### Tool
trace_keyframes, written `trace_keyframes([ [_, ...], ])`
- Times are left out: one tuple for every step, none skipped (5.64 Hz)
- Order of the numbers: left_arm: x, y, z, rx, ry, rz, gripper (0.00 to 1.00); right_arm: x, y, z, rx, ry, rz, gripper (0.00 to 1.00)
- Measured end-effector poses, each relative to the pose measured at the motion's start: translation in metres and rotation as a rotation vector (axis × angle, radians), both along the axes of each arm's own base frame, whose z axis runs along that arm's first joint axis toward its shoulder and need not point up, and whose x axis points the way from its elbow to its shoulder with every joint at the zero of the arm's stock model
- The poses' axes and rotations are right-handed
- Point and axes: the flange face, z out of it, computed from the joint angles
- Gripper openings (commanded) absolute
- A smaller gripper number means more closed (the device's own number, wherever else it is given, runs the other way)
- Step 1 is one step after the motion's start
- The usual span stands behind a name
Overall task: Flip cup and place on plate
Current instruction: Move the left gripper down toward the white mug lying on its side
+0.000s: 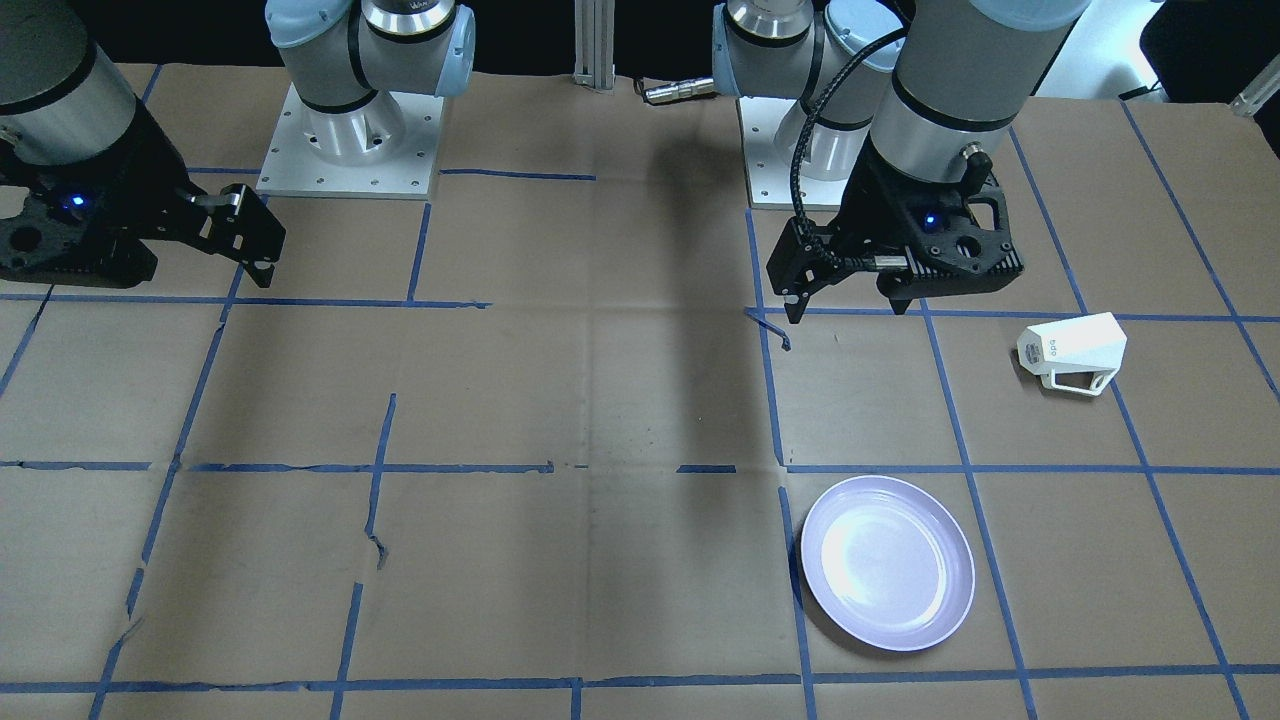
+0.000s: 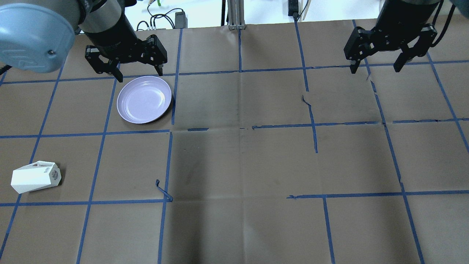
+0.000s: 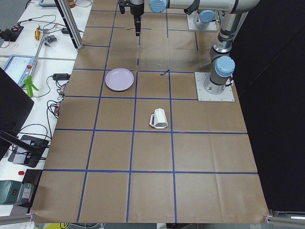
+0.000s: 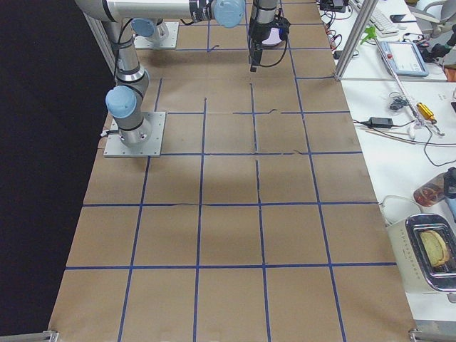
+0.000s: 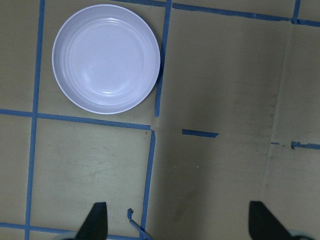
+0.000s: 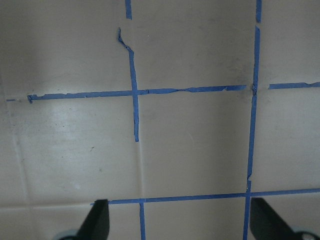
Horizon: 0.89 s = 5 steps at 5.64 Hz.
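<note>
The white faceted cup (image 1: 1072, 350) lies on its side on the brown paper table, handle out to one side; it also shows in the overhead view (image 2: 35, 178) at the near left. The lavender plate (image 2: 144, 99) is empty and sits farther out; it also shows in the front view (image 1: 887, 562) and the left wrist view (image 5: 106, 58). My left gripper (image 2: 139, 75) is open and empty, hanging high on my side of the plate, well away from the cup. My right gripper (image 2: 374, 68) is open and empty over bare table at the far right.
Blue tape lines (image 2: 170, 165) mark a grid on the brown paper. A loose curl of tape (image 2: 163, 190) sticks up near the middle left. Both arm bases (image 1: 345, 140) are bolted at the robot's side of the table.
</note>
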Motion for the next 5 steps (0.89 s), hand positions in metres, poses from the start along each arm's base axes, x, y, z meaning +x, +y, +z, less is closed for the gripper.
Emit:
trace_keyframes([
  [0.000,0.000,0.002,-0.003,-0.002,0.000,0.99,0.000,0.000,0.000,0.000,0.000,0.000,1.00],
  [0.000,-0.001,0.004,-0.009,-0.003,0.000,0.99,0.000,0.000,0.000,0.000,0.000,0.000,1.00],
  [0.001,-0.002,0.007,-0.015,-0.004,0.001,0.99,0.000,0.000,0.000,0.001,0.000,0.000,1.00],
  [0.008,-0.002,0.011,-0.021,-0.007,0.009,0.99,0.000,0.000,0.000,0.001,0.000,0.000,1.00],
  [0.035,0.003,0.018,-0.026,-0.014,0.006,0.99,0.000,0.000,0.000,0.000,0.000,0.000,1.00],
])
